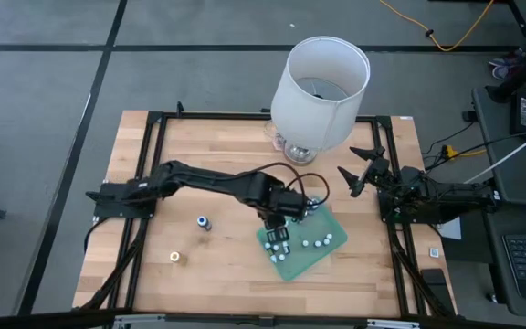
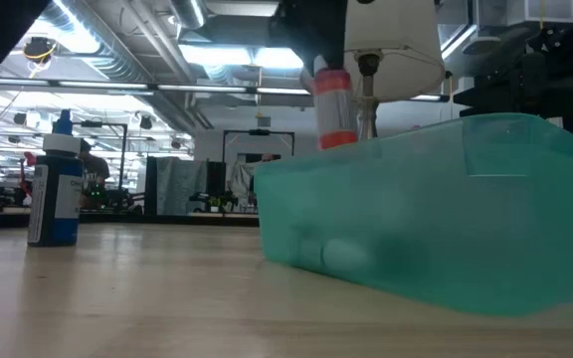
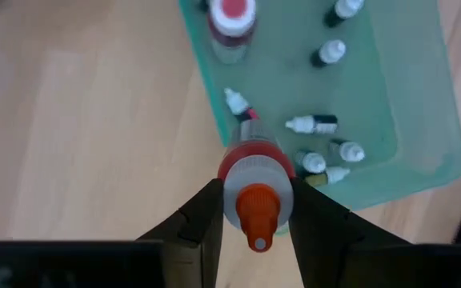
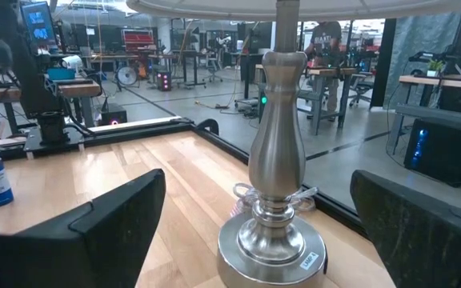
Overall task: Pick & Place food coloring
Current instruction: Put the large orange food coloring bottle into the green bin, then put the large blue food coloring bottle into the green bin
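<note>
Across the middle of the scene: a pale wooden table [image 1: 199, 274], butcher-block grain, rectangular, framed by black rails. Toward the far edge, one lamp [image 1: 322, 87] with a big white drum shade, smooth and slightly tapered, on a turned brushed-metal stem and round base [image 4: 272, 240]. Near the front centre, one green bin [image 1: 301, 242], rectangular with rounded corners, translucent teal with tall side walls in the low view. Scattered in the bin, about seven tiny food coloring bottles [image 3: 312, 124], mostly dark bodies with whitish pointed tops, some upright, some lying, plus a larger one with a red top [image 3: 232, 20] standing near a corner. Above the bin's edge, left gripper [image 3: 253, 210], dark flat fingers clamped on a red-topped bottle [image 3: 254, 188] with a clear ribbed body, a red collar and an orange-red nozzle; lifted clear of the wood in the low view. Outside the bin on bare wood, one blue bottle [image 1: 205, 222] with a white shoulder, upright, and one small pale round piece [image 1: 176, 258] nearer the front. At the right rail, beside the lamp base, right gripper [image 1: 365, 170], black angular fingers spread wide, holding nothing.
</note>
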Robot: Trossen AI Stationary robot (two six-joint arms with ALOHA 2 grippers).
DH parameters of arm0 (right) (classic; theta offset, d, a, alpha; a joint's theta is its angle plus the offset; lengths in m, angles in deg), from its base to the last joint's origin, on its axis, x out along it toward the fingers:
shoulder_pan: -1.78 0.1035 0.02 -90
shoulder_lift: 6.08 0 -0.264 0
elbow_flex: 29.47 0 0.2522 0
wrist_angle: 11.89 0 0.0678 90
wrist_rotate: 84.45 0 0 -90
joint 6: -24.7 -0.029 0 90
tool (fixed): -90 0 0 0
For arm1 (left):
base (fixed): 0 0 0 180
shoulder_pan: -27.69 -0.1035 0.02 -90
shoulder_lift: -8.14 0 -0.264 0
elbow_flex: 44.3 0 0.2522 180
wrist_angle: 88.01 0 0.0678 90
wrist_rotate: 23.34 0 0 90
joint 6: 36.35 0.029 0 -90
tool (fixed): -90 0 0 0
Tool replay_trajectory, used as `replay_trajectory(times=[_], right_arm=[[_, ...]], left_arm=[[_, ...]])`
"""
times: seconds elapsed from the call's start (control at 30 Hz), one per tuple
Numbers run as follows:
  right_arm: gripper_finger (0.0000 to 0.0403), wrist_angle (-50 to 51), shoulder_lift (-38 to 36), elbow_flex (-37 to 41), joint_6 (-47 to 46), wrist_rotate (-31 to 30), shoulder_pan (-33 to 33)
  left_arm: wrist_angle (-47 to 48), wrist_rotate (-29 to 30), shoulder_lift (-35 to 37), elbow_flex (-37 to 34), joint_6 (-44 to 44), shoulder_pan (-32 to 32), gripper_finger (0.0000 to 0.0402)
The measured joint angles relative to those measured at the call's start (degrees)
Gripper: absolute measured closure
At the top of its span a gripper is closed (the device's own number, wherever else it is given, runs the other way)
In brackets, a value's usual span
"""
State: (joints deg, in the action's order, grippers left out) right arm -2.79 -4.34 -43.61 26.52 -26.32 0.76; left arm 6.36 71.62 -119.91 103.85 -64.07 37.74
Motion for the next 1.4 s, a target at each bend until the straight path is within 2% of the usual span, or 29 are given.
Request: replay_trajectory(times=[0.37, 0.83, 1.03, 1.3, 1.4], right_arm=[[0.0006, 0.0, 0.0, 0.0, 0.0, 0.0, 0.0], [0.0006, 0.0, 0.0, 0.0, 0.0, 0.0, 0.0], [0.0006, 0.0, 0.0, 0.0, 0.0, 0.0, 0.0], [0.0006, 0.0, 0.0, 0.0, 0.0, 0.0, 0.0], [0.0006, 0.0, 0.0, 0.0, 0.0, 0.0, 0.0]], left_arm=[[0.7, -0.1, -1.6, 0.0, 0.5, 1.6, 0.0290], [-0.2, -0.1, -8.5, -0.1, 1.5, 2.6, 0.0290], [-1.4, 2.6, -9.1, -0.1, 2.0, 2.6, 0.0290], [-1.1, 2.9, -9.1, -0.1, 2.0, 2.6, 0.0217], [-1.1, 1.4, -9.1, -0.1, 2.4, 2.6, 0.0203]])
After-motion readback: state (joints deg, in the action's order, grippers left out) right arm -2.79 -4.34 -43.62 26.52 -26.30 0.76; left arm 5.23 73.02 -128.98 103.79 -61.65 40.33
